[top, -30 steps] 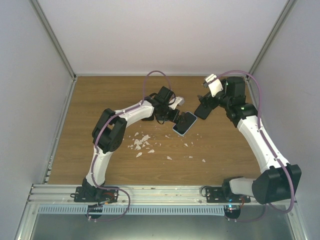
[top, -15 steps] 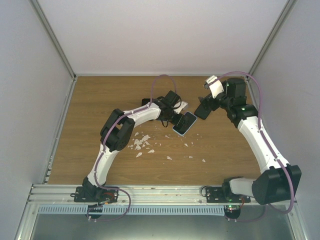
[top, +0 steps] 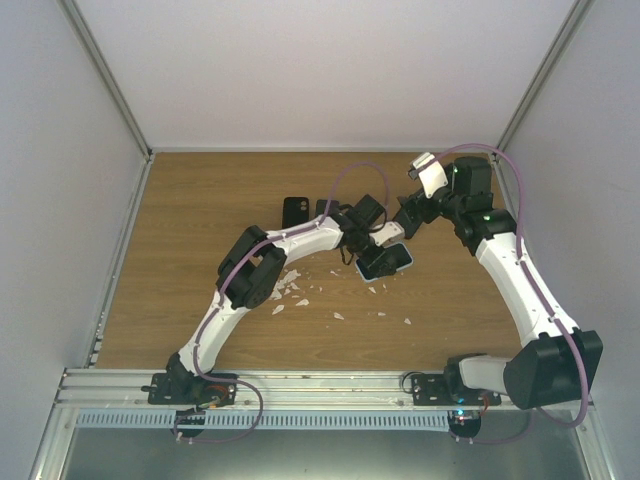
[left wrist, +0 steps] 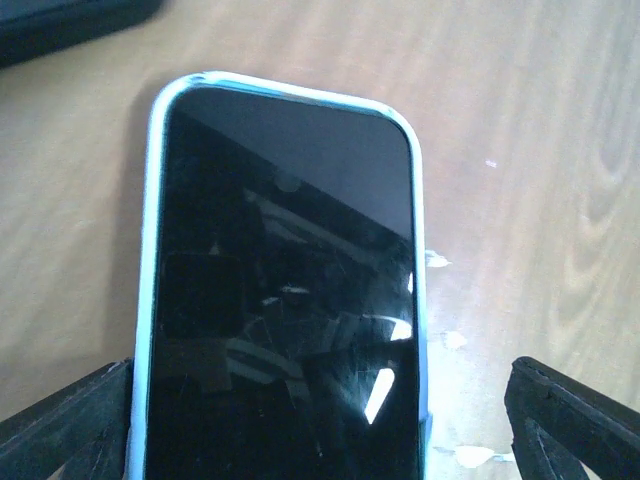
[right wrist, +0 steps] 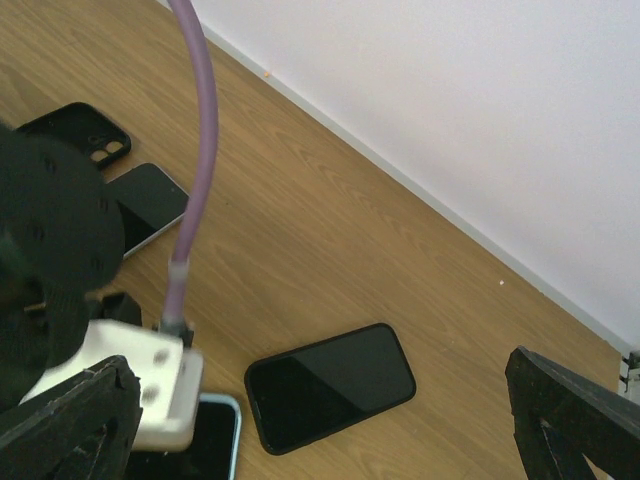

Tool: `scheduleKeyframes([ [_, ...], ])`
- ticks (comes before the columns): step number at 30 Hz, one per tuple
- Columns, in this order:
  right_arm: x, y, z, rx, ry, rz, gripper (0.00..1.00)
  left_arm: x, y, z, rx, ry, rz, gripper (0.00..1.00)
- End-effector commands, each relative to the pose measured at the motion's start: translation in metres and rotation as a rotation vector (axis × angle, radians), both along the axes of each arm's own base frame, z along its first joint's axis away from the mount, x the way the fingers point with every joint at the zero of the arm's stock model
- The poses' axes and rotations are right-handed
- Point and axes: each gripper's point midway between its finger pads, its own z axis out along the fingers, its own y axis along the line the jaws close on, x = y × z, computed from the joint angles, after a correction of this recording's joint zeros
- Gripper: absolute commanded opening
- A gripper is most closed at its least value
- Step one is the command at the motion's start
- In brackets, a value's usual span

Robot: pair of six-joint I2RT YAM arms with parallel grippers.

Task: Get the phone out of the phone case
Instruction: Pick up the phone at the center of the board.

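The phone (left wrist: 285,300), screen up in its pale blue case (left wrist: 152,260), lies between the left gripper's (left wrist: 318,400) wide-spread fingers, its long sides facing them.

Glossy black glass on the phone (left wrist: 285,300) (smudged, reflective); phone case (left wrist: 150,250) pale blue smooth plastic; table (left wrist: 540,150), upper right, matt wood grain.

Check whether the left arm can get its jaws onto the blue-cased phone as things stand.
Probably yes: the blue-cased phone lies flat on the table between the left gripper's open jaws, with nothing over it.
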Motion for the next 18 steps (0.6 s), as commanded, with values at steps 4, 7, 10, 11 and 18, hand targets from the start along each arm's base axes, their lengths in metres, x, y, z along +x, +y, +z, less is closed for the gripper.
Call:
scheduleKeyframes([
  [4, 0.0, -0.002, 0.002, -0.001, -0.003, 0.01, 1.0, -0.052, -0.015, -0.013, 0.075, -0.131, -0.298, 0.99],
  [7, -0.002, -0.002, 0.002, -0.007, -0.001, 0.013, 1.0, -0.062, -0.007, -0.015, 0.098, -0.172, -0.369, 0.99],
  [10, -0.004, -0.002, 0.003, -0.014, -0.003, 0.018, 1.0, -0.069, 0.004, -0.017, 0.122, -0.194, -0.425, 0.99],
  [11, -0.004, -0.002, 0.003, -0.017, -0.003, 0.019, 1.0, -0.072, 0.008, -0.019, 0.132, -0.2, -0.446, 0.99],
  [18, -0.006, -0.014, 0.008, -0.003, 0.007, 0.014, 1.0, -0.083, 0.037, -0.032, 0.194, -0.255, -0.555, 0.99],
])
